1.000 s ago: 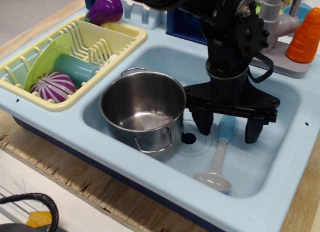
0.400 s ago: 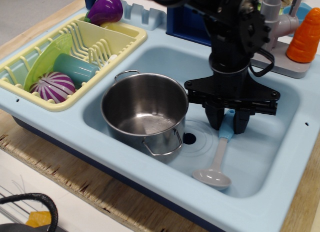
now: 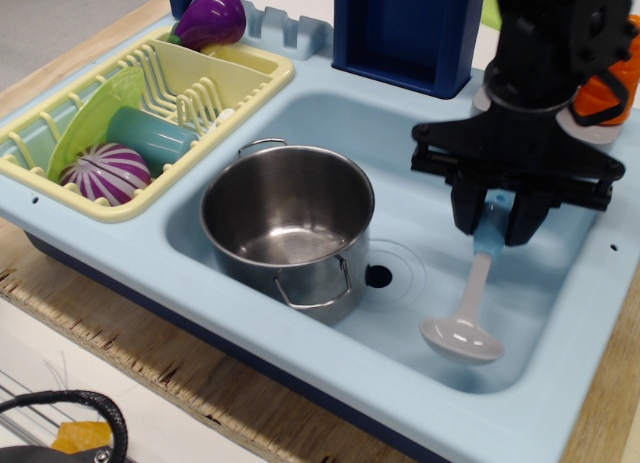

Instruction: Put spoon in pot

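The shiny steel pot (image 3: 287,219) stands empty in the left part of the light blue sink (image 3: 400,133), its wire handles front and back. My black gripper (image 3: 491,226) is to the right of the pot, shut on the light blue handle of the spoon (image 3: 470,308). The spoon hangs tilted, its pale stem running down to the round bowl near the sink's front right floor. I cannot tell if the bowl still touches the floor.
A yellow dish rack (image 3: 140,103) at the left holds a green plate, a teal cup (image 3: 150,138) and a purple-white ball. A purple eggplant (image 3: 211,18) lies behind it. A dark blue block (image 3: 405,28) stands at the back. An orange carrot (image 3: 605,78) is behind the arm.
My gripper has shut on the spoon's handle and moved right and slightly up, carrying the spoon away from the pot. The pot shifted slightly.
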Controlling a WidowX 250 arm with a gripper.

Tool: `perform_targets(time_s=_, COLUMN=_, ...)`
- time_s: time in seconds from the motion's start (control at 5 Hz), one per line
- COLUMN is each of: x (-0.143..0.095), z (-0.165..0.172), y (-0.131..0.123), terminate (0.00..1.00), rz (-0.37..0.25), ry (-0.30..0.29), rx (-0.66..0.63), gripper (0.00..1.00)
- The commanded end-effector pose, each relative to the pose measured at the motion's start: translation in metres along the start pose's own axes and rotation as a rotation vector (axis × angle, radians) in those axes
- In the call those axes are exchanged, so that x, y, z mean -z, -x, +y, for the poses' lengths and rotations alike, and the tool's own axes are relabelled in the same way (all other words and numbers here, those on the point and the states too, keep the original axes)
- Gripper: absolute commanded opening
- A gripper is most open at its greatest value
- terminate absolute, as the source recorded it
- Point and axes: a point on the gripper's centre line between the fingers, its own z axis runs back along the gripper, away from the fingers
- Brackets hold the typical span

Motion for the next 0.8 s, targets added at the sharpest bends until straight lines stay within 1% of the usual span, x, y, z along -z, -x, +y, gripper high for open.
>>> perform_targets(time_s=0.0, x=-0.048, z=0.018, y=-0.017, terminate=0.0, rz=-0.175, ry=-0.05, rx=-0.009, gripper=0.0)
perform_targets(time_s=0.2, x=-0.064, z=0.039, y=-0.026, terminate=0.0, rz=-0.215, ry=-0.098, rx=0.001, gripper=0.0)
perform_targets(time_s=0.4, x=-0.071, z=0.058, y=-0.036, terminate=0.0, rz=-0.244, ry=-0.11, rx=0.006, gripper=0.0)
perform_targets(time_s=0.6, x=-0.069, z=0.076, y=-0.039, terminate=0.0, rz=-0.256, ry=-0.104, rx=0.029, gripper=0.0)
